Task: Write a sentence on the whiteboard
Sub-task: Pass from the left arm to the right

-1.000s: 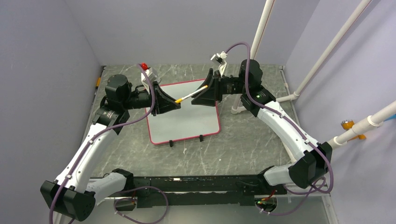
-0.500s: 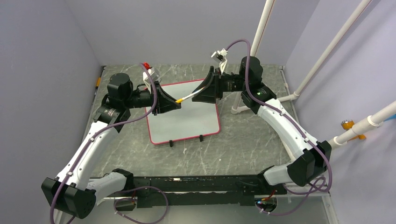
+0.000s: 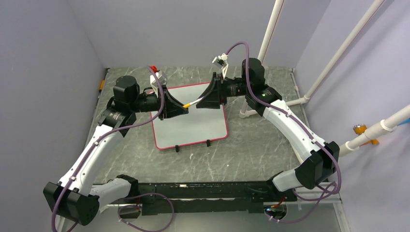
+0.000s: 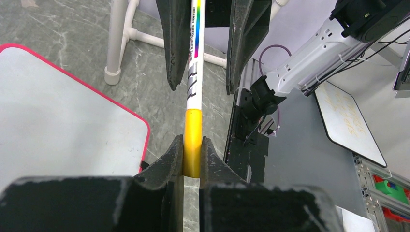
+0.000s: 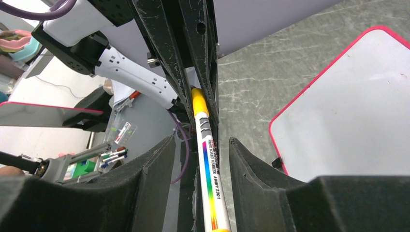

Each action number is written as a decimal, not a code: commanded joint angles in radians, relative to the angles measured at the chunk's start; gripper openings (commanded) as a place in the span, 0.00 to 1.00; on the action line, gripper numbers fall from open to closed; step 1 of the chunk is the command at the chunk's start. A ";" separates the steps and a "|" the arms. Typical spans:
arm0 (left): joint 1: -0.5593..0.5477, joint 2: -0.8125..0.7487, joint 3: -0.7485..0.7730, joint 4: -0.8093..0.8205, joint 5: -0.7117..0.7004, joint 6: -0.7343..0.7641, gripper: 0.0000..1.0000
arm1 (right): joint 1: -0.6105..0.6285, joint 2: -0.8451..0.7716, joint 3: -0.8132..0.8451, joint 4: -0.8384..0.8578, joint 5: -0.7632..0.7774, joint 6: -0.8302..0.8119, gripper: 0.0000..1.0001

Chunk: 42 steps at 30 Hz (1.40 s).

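The whiteboard (image 3: 191, 128), white with a red-pink frame, lies flat on the table and shows no writing; no sentence is visible on it. It also shows in the left wrist view (image 4: 58, 116) and the right wrist view (image 5: 348, 111). My left gripper (image 3: 181, 107) is shut on the yellow cap (image 4: 192, 140) of a white marker (image 3: 196, 102), held in the air above the board's far part. My right gripper (image 5: 202, 141) is open, its jaws on both sides of the marker's barrel (image 5: 210, 174) with gaps, not touching it.
The table is grey marbled stone (image 3: 251, 145). White pipe legs (image 3: 246, 112) stand right of the board. Two black clips (image 3: 178, 148) sit on the board's near edge. A second small board (image 4: 348, 121) with faint orange writing lies off the table.
My right gripper has moved only a little. The left gripper still holds the cap and has barely moved.
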 commanded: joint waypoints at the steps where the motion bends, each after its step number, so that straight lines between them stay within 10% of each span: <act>1: -0.004 0.001 0.043 0.009 0.012 0.025 0.00 | 0.007 -0.001 0.043 0.032 0.005 -0.016 0.46; 42: -0.013 0.008 0.045 -0.002 -0.002 0.034 0.00 | 0.031 0.006 0.047 0.085 0.003 0.025 0.37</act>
